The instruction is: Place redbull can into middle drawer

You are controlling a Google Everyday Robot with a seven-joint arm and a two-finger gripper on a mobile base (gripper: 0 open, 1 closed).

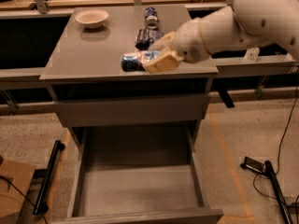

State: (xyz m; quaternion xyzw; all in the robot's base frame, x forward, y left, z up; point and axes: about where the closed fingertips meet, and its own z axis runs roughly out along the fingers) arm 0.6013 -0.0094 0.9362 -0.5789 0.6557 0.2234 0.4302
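My gripper [156, 59] is shut on the redbull can [135, 61], a slim silver-and-blue can held lying sideways a little above the front part of the grey cabinet top [93, 50]. The can's dark end points left. The white arm reaches in from the upper right. The middle drawer [140, 190] stands pulled open below, a deep grey box with a bare flat floor, directly under and in front of the held can.
A white bowl [92, 18] sits at the back left of the top. A dark blue chip bag [147, 35] and a darker blue can [150, 14] lie behind the gripper. A closed shallower drawer front [131, 111] is above the open drawer. Cables [268, 171] lie on the floor right.
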